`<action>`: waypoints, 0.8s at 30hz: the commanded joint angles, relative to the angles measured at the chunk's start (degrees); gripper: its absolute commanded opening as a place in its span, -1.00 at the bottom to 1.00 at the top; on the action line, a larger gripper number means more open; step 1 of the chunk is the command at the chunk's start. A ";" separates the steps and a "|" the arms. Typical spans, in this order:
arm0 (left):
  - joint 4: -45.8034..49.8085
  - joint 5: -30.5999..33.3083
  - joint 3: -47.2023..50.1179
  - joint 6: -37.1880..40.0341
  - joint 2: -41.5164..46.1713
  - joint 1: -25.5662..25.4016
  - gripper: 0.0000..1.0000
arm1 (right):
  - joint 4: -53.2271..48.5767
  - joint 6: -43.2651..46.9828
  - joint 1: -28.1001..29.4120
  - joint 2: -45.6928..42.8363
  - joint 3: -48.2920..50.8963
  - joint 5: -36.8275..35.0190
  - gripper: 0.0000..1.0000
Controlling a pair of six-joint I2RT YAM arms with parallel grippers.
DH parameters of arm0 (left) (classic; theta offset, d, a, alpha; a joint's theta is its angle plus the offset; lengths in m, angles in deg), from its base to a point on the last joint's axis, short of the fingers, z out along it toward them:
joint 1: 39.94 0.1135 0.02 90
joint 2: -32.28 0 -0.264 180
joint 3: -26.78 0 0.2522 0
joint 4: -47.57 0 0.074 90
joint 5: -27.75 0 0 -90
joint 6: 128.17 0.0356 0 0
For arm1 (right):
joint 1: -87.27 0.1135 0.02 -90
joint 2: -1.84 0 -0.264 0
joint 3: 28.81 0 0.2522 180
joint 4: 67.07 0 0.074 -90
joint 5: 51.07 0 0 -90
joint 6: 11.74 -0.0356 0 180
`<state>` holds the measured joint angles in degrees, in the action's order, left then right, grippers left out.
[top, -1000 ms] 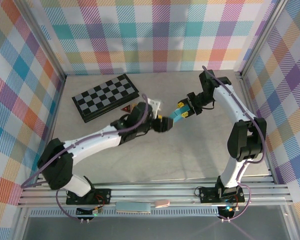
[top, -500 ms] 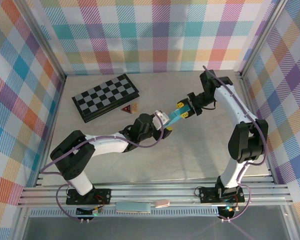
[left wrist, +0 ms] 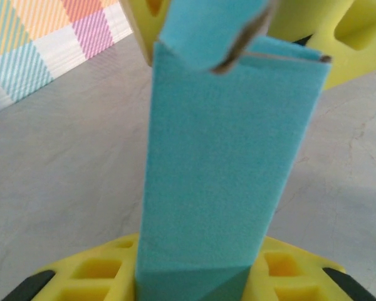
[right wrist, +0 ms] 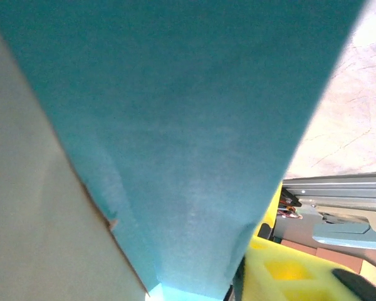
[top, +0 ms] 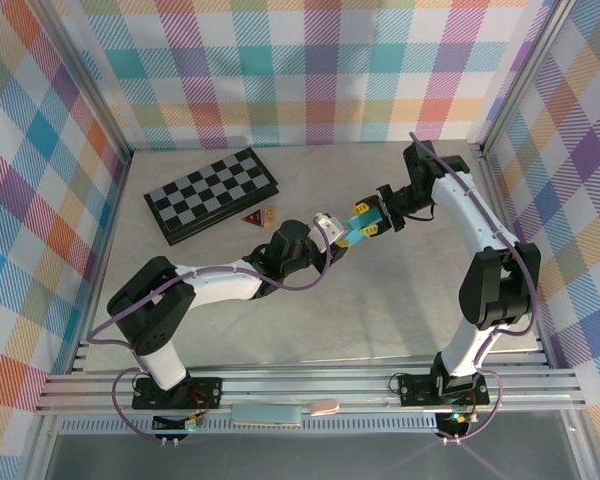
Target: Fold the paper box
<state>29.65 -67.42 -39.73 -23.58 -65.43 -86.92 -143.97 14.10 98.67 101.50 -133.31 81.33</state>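
The table has a pale grey, stone-like top with thin veins, also seen from the left wrist. Three walls stand around it: the back wall, the left wall and the right wall, all covered with plaid cloth in pastel colours. Aluminium posts stand in the corners, and aluminium rails run along the near edge. The light is even and soft.
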 commanded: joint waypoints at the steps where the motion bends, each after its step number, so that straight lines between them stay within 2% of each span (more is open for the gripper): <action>1: 0.65 -2.10 -1.28 -1.58 3.29 0.88 -0.60 | -1.32 1.15 -0.37 -2.01 0.15 2.32 -0.03; 6: 11.30 -3.60 -0.27 -1.29 9.15 0.91 -0.68 | -3.10 7.57 -0.76 -3.01 -5.33 -1.26 0.44; 8: 19.03 -4.44 -1.26 -1.05 12.00 0.94 -0.67 | -5.36 12.52 -0.98 -4.25 -8.21 -3.98 0.50; 12: 40.17 -6.59 -7.54 -1.57 15.28 1.28 -0.67 | -9.79 22.97 -1.12 -9.67 -7.91 -12.50 0.39; 15: 55.95 -5.72 -13.47 -4.60 15.54 1.36 -0.67 | -3.26 26.15 -0.82 -17.11 2.32 -12.16 0.24; 18: 69.44 -3.11 -19.62 -6.95 14.62 1.30 -0.67 | 5.84 23.57 1.84 -22.52 11.83 -10.17 0.15; 24: 91.92 0.87 -34.07 -9.95 8.67 1.28 -0.66 | 14.60 16.99 12.04 -24.31 15.95 -15.47 0.14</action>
<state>104.90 -68.77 -68.41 -30.53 -53.89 -86.14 -136.34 33.66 108.15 76.95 -118.30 68.15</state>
